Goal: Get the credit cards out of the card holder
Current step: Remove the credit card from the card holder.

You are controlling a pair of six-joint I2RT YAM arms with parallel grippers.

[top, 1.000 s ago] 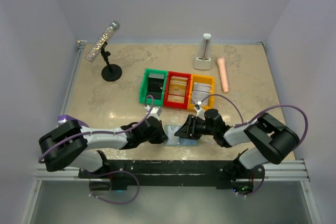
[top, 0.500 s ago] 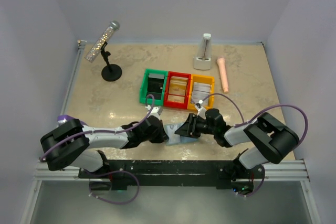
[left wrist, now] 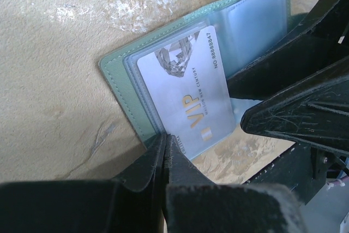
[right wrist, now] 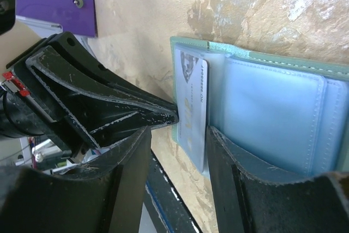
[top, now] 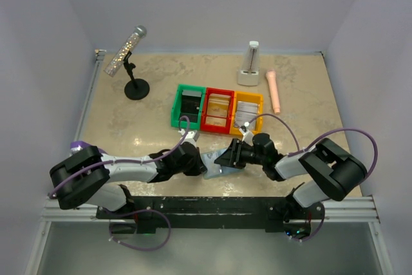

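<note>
The card holder (left wrist: 115,75) lies open near the table's front edge, grey-green outside with pale blue pockets, between the two grippers in the top view (top: 215,161). A pale credit card (left wrist: 185,85) marked VIP sticks partway out of its left pocket. My left gripper (left wrist: 165,140) is shut on the holder's left edge, beside the near corner of that card. My right gripper (right wrist: 177,132) is open; one finger (right wrist: 234,162) rests on the holder's right blue panel (right wrist: 272,113), the other hangs off the holder's edge. The card also shows in the right wrist view (right wrist: 191,102). Any further cards are hidden.
A green bin (top: 190,104), red bin (top: 217,109) and yellow bin (top: 247,111) stand in a row just behind the grippers. A microphone on a stand (top: 135,85) is at the back left; a white device (top: 250,66) and pink cylinder (top: 274,91) are at the back right.
The holder has shifted a little away from the front edge and its left side looks raised. Both grippers stay at it, the left one closer in on the card.
</note>
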